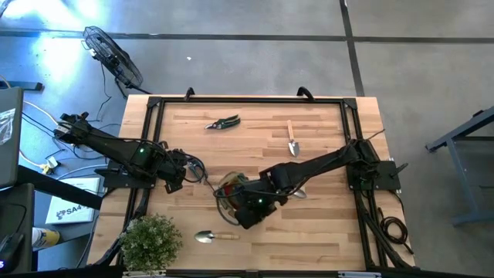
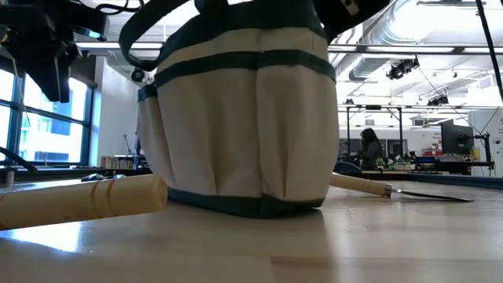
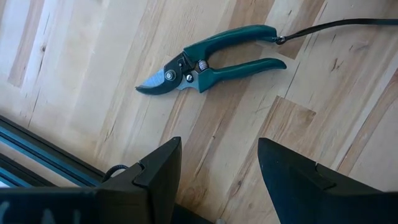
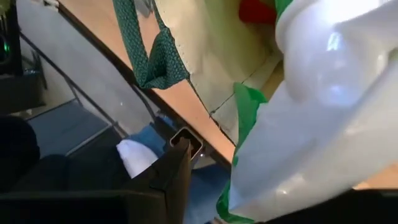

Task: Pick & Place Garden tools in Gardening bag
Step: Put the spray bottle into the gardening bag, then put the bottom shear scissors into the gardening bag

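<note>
The gardening bag [image 1: 228, 188] stands upright in the middle of the table, its pale pocketed wall [image 2: 236, 118] filling the low view. My right gripper [image 1: 245, 207] hangs over the bag's near side, shut on a green-and-white piece [image 4: 311, 118]. Something red [image 4: 258, 9] lies inside the bag. The pruning shears [image 3: 211, 59] lie flat on the wood at the far left [image 1: 224, 122]. My left gripper [image 3: 217, 168] stands open above the table, left of the bag [image 1: 176, 176], with nothing between its fingers. One trowel [image 1: 292, 140] lies far right, another [image 1: 214, 236] near the front edge. My right gripper has the green-and-white piece between its fingers. One dark finger [image 4: 177, 174] shows beside the piece's green edge [image 4: 239, 155]; the white bulk hides the other finger. The fingers slant down over the bag's rim. Whether the piece touches the bag cannot be told.
A bushy green plant [image 1: 150, 239] stands at the front left corner. A third trowel [image 2: 393, 189] lies on the table right of the bag, partly under my right arm. The bag's green strap handle [image 4: 152, 56] hangs loose. A black frame rail [image 1: 247, 99] borders the table.
</note>
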`<state>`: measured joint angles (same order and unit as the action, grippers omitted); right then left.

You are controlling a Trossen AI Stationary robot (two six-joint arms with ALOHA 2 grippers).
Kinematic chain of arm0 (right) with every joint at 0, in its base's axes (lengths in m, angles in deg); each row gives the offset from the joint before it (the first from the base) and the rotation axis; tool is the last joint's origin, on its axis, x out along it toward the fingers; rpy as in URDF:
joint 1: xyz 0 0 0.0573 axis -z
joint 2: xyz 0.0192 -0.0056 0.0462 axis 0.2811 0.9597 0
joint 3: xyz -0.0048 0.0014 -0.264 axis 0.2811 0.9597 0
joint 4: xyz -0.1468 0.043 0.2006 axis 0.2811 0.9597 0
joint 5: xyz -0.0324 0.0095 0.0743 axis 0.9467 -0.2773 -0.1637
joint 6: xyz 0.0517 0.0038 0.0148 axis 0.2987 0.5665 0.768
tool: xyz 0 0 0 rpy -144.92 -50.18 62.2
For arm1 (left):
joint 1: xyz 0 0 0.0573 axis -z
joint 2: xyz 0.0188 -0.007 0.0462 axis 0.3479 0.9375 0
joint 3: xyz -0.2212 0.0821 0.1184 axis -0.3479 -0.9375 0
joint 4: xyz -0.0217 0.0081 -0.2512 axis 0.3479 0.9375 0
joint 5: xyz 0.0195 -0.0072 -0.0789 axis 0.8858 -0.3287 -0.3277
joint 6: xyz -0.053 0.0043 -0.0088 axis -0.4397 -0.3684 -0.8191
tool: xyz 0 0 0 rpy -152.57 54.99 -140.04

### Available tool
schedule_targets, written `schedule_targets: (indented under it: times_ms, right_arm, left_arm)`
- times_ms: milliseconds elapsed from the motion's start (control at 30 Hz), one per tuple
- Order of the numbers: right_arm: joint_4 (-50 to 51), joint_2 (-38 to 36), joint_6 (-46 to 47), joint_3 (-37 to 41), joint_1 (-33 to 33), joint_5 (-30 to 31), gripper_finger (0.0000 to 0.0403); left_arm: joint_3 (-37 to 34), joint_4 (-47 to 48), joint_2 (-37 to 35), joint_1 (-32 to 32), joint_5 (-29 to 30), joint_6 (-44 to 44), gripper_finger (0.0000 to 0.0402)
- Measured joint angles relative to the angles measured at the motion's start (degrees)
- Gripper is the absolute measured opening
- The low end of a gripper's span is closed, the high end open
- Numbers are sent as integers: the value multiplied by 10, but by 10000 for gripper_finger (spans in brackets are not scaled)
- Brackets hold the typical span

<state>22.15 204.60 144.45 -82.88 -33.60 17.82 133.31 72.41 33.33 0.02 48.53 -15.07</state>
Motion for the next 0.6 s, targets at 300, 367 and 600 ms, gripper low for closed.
schedule_targets:
  times_ms: [300,367,600]
  right_arm:
    - [-36,-3,27,0,-2,-119,148]
    - [-59,-7,45,0,-6,-138,148]
    - [-103,-32,52,0,-29,-154,148]
  left_arm:
    - [0,0,0,0,0,0,203]
    - [0,0,0,0,0,0,203]
    - [0,0,0,0,1,0,203]
